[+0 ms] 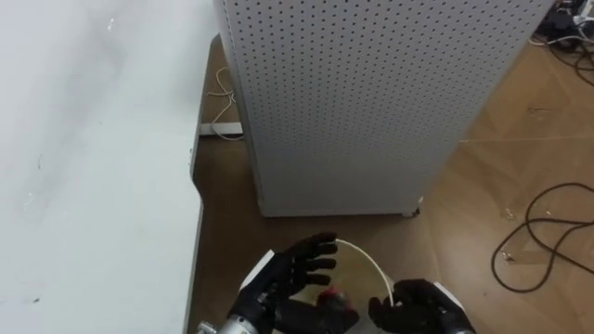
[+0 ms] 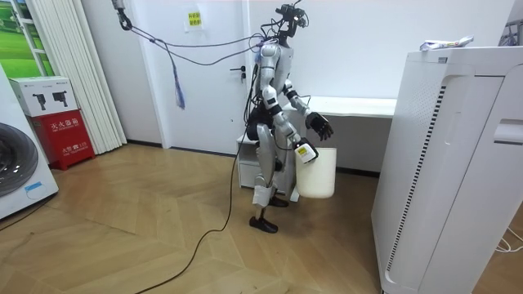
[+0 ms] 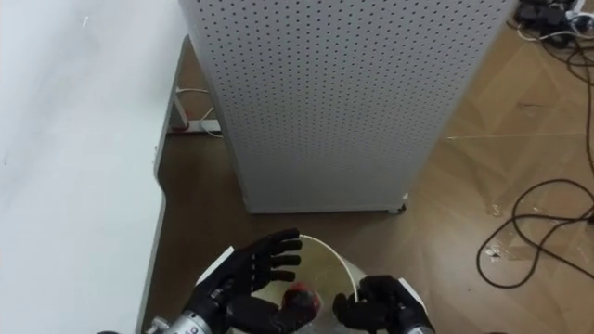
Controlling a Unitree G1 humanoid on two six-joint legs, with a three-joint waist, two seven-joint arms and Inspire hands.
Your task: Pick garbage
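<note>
The garbage (image 3: 302, 297) is a small red lump with a darker patch. It shows inside the rim of a white bucket (image 2: 317, 175), at the near edge of the eye views. It lies just at the thumb of the left robot hand (image 3: 246, 283); whether the thumb touches it I cannot tell. That robot hand reaches over the bucket's left rim with its dark fingers straight and spread, gripping nothing that can be seen. The right robot hand (image 3: 380, 301) is curled over the bucket's right rim and holds the bucket up off the floor in front of the robot's thighs.

To the left a white table (image 1: 93, 186) runs from near to far, its top bare. Straight ahead stands a tall white perforated unit (image 1: 371, 93) on a brown wooden floor (image 1: 483, 204). Black cables (image 1: 548, 232) loop on the floor at the right.

In the room view the robot stands upright to the left of the tall unit. Farther off on the room view's left are a washing machine (image 2: 20, 167), a red box (image 2: 69, 135) and a white door (image 2: 196, 73).
</note>
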